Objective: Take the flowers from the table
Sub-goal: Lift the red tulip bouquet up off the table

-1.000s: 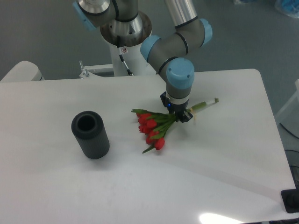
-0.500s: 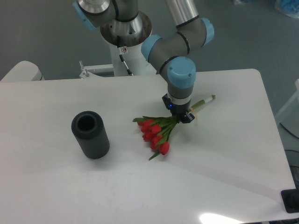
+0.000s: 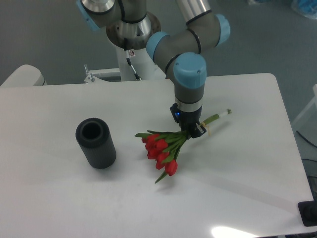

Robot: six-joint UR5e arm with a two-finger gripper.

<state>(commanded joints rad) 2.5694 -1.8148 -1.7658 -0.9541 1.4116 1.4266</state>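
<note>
On the left half of the white surface we see a dark grey ribbed vase (image 3: pixel 95 143), a cylinder standing upright with its round open mouth facing up and slightly toward us. At the bottom right corner a small black object (image 3: pixel 308 213) sits at the edge; we cannot tell what it is. Behind lies grey floor (image 3: pixel 44 39).

Glossy smooth white table (image 3: pixel 237 188); matt ribbed vase (image 3: pixel 96 144) (dark grey); waxy-looking flowers (image 3: pixel 161 148).
</note>
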